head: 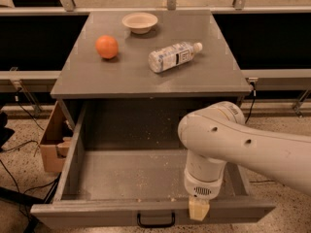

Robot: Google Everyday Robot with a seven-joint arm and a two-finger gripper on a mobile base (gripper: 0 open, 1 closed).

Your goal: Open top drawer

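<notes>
The top drawer [126,174] stands pulled far out of the grey cabinet, and its deep grey speckled interior shows. Its front panel runs along the bottom edge of the camera view, with the small black loop handle [155,221] at its middle. My gripper [198,209] hangs from the white arm [252,149] and sits at the top edge of the drawer front, just right of the handle. The arm hides the drawer's right inner part. The lower drawers are out of view.
On the cabinet top [121,79] lie an orange [106,46], a small cream bowl [140,22] and a plastic bottle [172,56] on its side. A cardboard box [51,140] stands left of the drawer, with cables on the floor.
</notes>
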